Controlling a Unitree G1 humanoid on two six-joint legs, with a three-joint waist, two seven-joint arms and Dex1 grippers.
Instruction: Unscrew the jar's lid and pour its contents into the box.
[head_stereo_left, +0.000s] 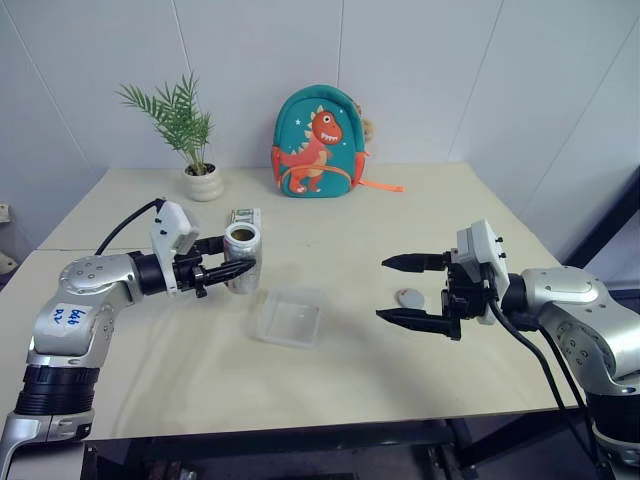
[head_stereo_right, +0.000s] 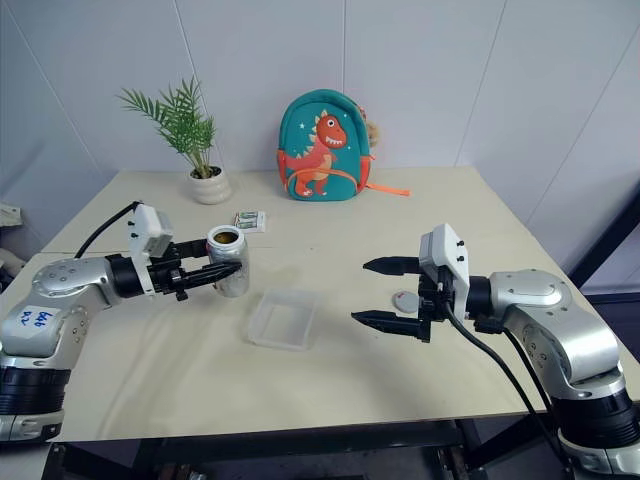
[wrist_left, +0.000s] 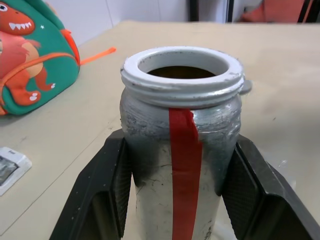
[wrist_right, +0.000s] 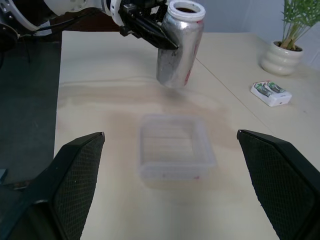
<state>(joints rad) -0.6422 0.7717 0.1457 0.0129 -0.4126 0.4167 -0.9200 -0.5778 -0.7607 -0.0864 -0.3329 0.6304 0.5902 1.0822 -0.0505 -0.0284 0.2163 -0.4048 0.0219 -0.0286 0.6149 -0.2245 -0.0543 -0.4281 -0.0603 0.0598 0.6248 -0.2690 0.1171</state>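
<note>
Jar (head_stereo_left: 241, 257) clamped upright in left gripper (head_stereo_left: 238, 269), lid (head_stereo_left: 409, 297) off.
Right gripper (head_stereo_left: 405, 291) spread wide, empty, beside box (head_stereo_left: 289, 319).

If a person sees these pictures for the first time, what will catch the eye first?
Probably the bright teal dinosaur backpack standing at the far edge of the table, beside the potted plant. Next comes the open jar, held above the table by the shut left gripper, with the clear box nearby. The right gripper is wide open, the lid lying behind it.

Lab test bay — bare white panel walls (head_stereo_left: 420, 70), plain table (head_stereo_left: 440, 200)
</note>
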